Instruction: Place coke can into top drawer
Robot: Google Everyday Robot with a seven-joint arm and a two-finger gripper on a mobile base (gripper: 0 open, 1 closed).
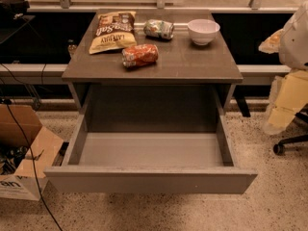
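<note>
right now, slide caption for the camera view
Empty drawer pulled open, red can on the cabinet top, claw at right edge

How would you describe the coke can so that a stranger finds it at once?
The gripper is at the right edge of the view. On the grey-brown cabinet above the open top drawer, the coke can lies on its side beside the chip bag. It is red with white markings; the other can, behind it, is green and silver.

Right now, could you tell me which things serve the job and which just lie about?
Job: dented red soda can; open grey top drawer; gripper, at the right edge.
Lying about: yellow crisp bag; green-and-silver can; white bowl.
</note>
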